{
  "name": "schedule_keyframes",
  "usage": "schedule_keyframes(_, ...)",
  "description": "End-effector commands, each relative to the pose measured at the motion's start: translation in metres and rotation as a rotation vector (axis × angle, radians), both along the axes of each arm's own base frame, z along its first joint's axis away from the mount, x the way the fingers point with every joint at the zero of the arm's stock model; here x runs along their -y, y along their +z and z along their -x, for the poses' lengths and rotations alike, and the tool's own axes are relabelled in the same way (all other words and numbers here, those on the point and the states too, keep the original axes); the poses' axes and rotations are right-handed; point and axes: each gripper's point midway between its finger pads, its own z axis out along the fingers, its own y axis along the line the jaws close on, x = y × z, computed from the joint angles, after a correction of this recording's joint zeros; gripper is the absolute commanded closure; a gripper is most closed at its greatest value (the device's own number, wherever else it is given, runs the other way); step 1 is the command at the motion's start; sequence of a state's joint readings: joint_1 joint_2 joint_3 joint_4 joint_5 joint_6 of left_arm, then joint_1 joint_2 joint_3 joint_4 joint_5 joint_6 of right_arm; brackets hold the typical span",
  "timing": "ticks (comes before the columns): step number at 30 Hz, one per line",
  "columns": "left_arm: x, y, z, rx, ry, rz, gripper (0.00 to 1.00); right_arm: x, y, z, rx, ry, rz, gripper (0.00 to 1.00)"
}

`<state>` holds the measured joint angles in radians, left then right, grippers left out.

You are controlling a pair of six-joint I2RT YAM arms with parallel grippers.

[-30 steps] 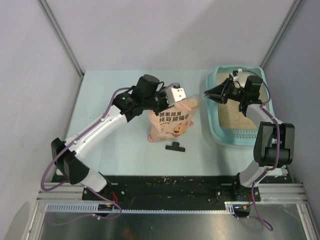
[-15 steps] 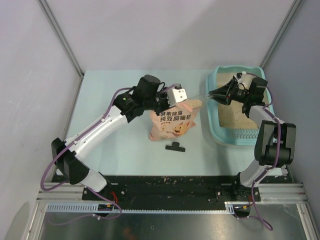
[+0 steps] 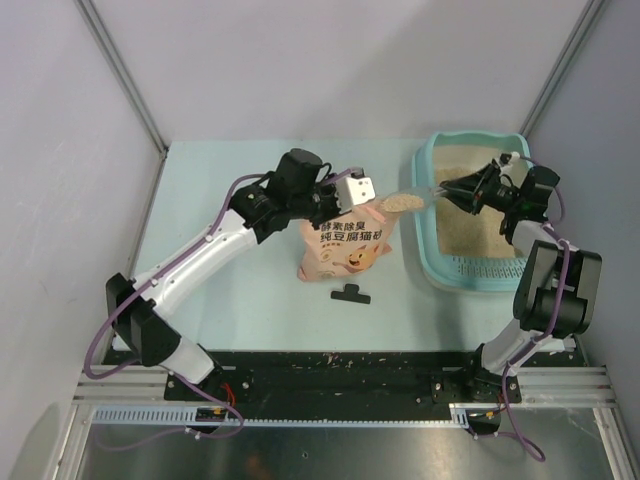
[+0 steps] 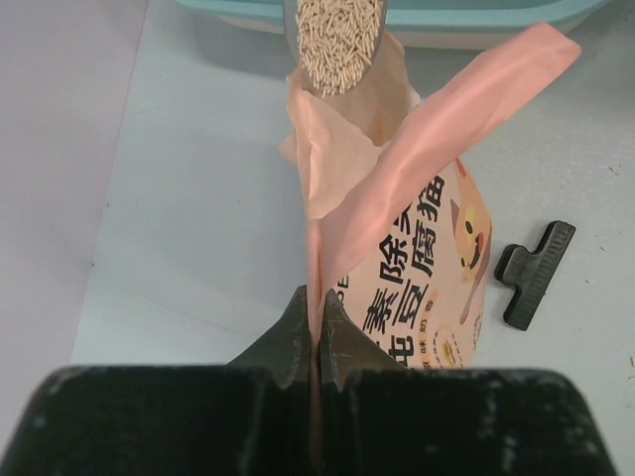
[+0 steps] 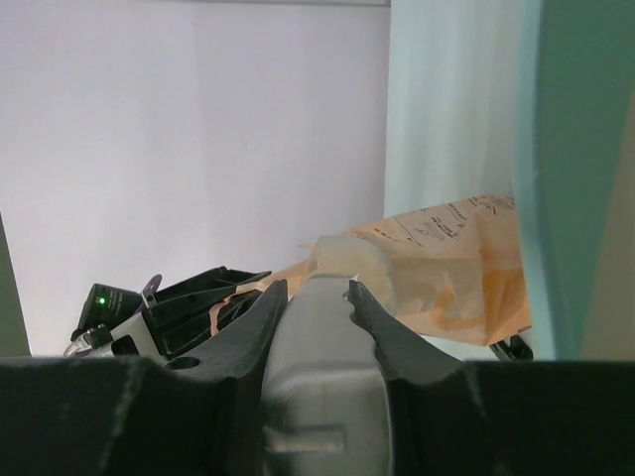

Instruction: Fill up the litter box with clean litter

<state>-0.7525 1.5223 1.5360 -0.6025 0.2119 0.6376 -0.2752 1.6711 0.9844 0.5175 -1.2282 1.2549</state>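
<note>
On the near side of the bag [image 3: 345, 240], a black clip [image 3: 350, 293] lies loose on the surface [image 3: 230, 290]. At the bag's top edge, the left fingers [image 4: 288, 342] pinch tight on the peach-pink film, holding the mouth up and open. Just beyond the bag's mouth, a clear scoop [image 3: 405, 201] hangs heaped with clean litter [image 4: 337, 35], its handle clamped between the right fingers [image 5: 253, 332], which are set narrow around it. Right of the bag, just beside it, sits the teal litter box [image 3: 425, 235], its floor already spread with beige granules. The step in hand appears to be carrying a loaded scoop from bag to box. The next move calls for holding the scoop level until it passes over the rim nearest the bag, then tipping it out, lest granules fall on the strip between.
</note>
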Motion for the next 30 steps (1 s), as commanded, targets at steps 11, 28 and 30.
schedule_keyframes(11, 0.027, 0.085, -0.021, 0.256, -0.065, 0.167, 1.0, 0.058, 0.034, 0.019, 0.121, -0.157, -0.009, 1.0)
schedule_keyframes(28, 0.045, 0.071, -0.027, 0.279, -0.164, 0.127, 1.0, 0.188, 0.016, 0.055, 0.151, -0.68, 0.097, 1.0)
schedule_keyframes(30, 0.046, 0.069, -0.027, 0.275, -0.169, 0.123, 1.0, 0.192, 0.018, 0.059, 0.183, -0.747, 0.23, 1.0)
